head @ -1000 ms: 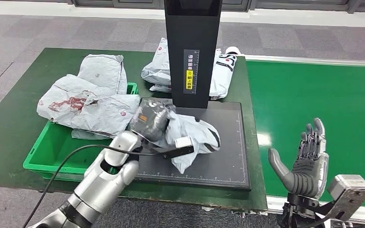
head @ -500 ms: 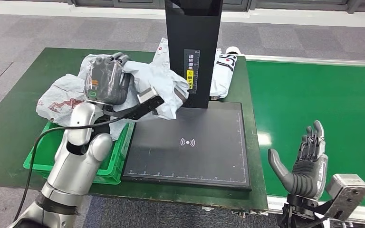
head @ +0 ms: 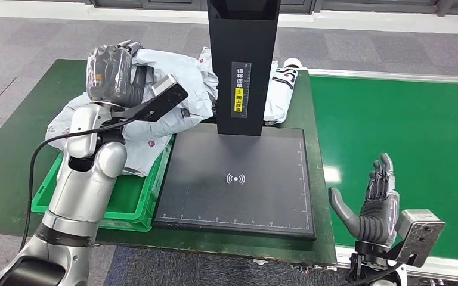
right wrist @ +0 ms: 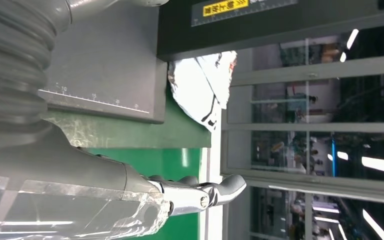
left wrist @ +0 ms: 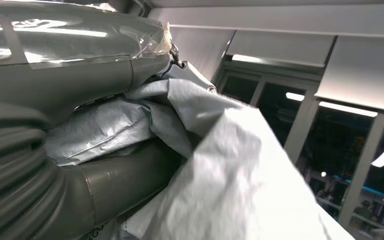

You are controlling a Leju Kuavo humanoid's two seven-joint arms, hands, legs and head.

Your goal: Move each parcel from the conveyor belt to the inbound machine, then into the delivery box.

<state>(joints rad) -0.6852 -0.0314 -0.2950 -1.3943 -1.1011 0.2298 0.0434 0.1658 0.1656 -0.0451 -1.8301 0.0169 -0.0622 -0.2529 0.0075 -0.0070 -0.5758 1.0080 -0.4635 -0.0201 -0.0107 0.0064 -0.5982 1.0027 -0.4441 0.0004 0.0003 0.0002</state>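
Note:
My left hand (head: 116,74) is raised high over the green delivery box (head: 132,210) and grips a crumpled grey parcel (head: 182,89). The parcel hangs to the right of the hand, above other grey parcels (head: 146,142) heaped in the box. In the left wrist view the same parcel (left wrist: 220,165) is clamped between the thumb (left wrist: 125,175) and the fingers. The inbound machine's black scan pad (head: 238,179) lies bare below its black tower (head: 241,59). My right hand (head: 374,205) is open and upright, at the near edge of the green conveyor belt (head: 399,125).
A white parcel with black print (head: 280,89) lies behind the tower on the dark green table (head: 12,149); it is the white parcel (right wrist: 205,85) in the right wrist view. A black cable runs along my left arm.
My left hand lifted the grey parcel off the scan pad and carried it up and left, over the green box. The pad is now bare. My right hand sank slightly.

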